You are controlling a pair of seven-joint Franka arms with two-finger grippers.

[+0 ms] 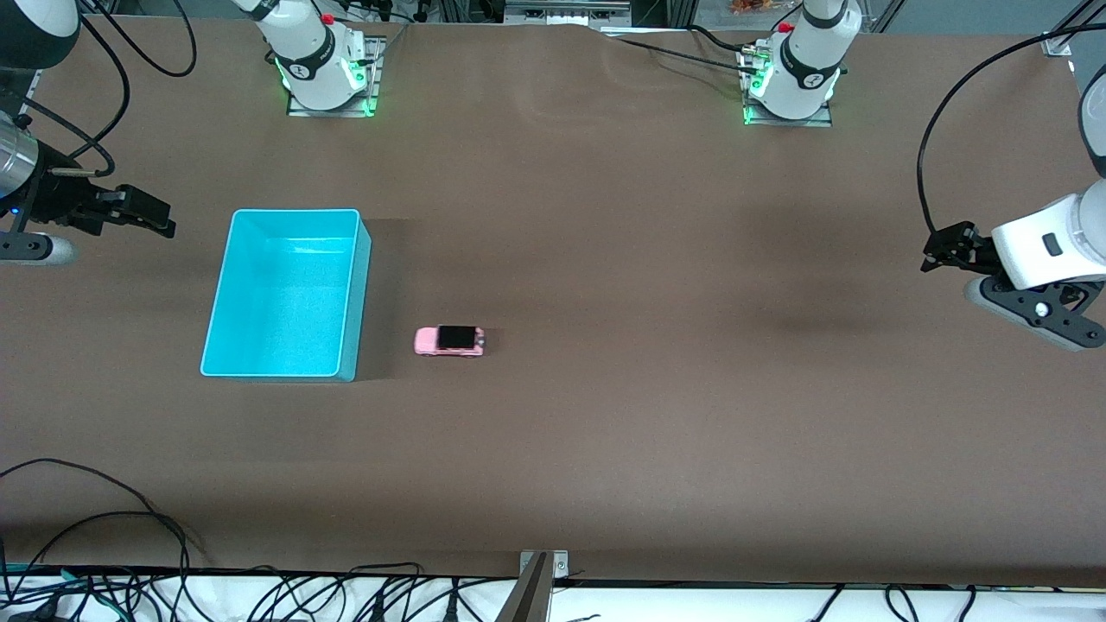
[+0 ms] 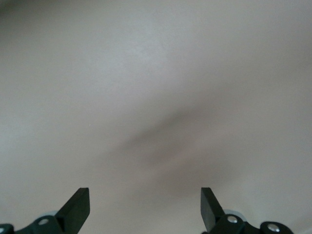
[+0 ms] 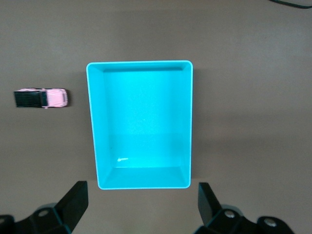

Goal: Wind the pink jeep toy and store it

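Observation:
The pink jeep toy [image 1: 449,340], pink with a black roof, stands on its wheels on the brown table beside the turquoise bin [image 1: 285,294], on the side toward the left arm's end. It also shows in the right wrist view [image 3: 41,98] beside the bin [image 3: 140,124]. The bin is empty. My right gripper [image 1: 155,216] is open and empty, up in the air past the bin at the right arm's end; its fingertips [image 3: 75,200] frame the bin. My left gripper [image 1: 937,250] is open and empty over bare table at the left arm's end; its fingertips [image 2: 78,204] frame nothing.
The brown table mat [image 1: 648,389] spreads wide around the toy. Both arm bases [image 1: 324,69] stand along the table's edge farthest from the front camera. Cables [image 1: 104,527] lie along the edge nearest that camera.

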